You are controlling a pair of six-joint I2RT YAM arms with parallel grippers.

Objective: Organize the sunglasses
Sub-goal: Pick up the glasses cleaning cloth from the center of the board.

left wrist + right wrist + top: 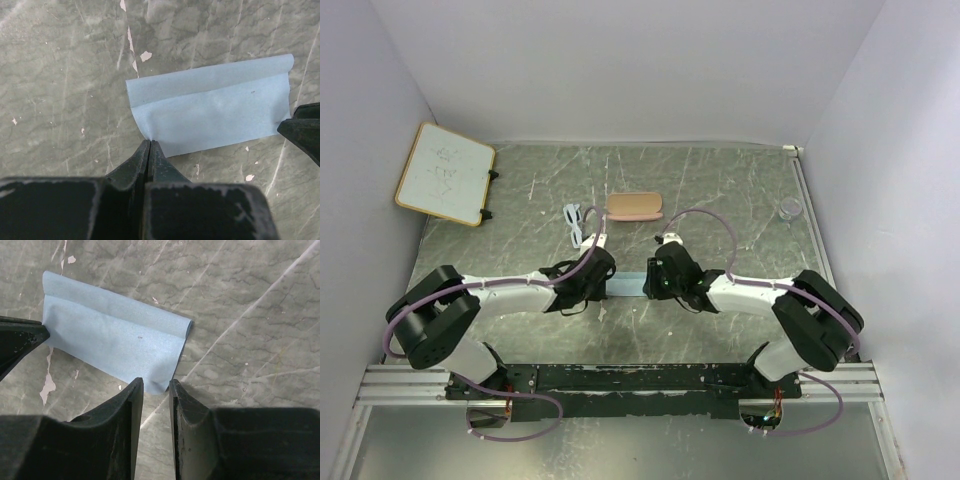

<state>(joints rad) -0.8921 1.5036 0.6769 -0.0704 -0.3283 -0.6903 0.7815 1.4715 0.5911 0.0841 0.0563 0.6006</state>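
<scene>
far on the desk (720,190), about the middle: the sunglasses (576,222), thin pale frame, lying flat just left of the pink case (636,206). very near the case; not clear whether touching. close to the left arm, well apart from the right one.

closer in, between the two arms: a pale blue cloth (625,288), flat on the desk, folded, with a narrow band along the far edge.

left end effector (150,144) low over the desk, fingers pressed together, tips right at the near left corner of the cloth (215,110). cannot tell whether a bit of cloth is caught between them.

right end effector (155,384) at the other near corner of the cloth (115,340), fingers a little spread, only a narrow gap, cloth corner just at the mouth of this gap.

in each wrist view, also the dark tip of the other end effector at the picture edge, beside a short side of the cloth.

far left on the desk: a whiteboard (445,172) with a wooden frame and some faint writing. far right: a small clear round thing (789,209), too small to name.
</scene>
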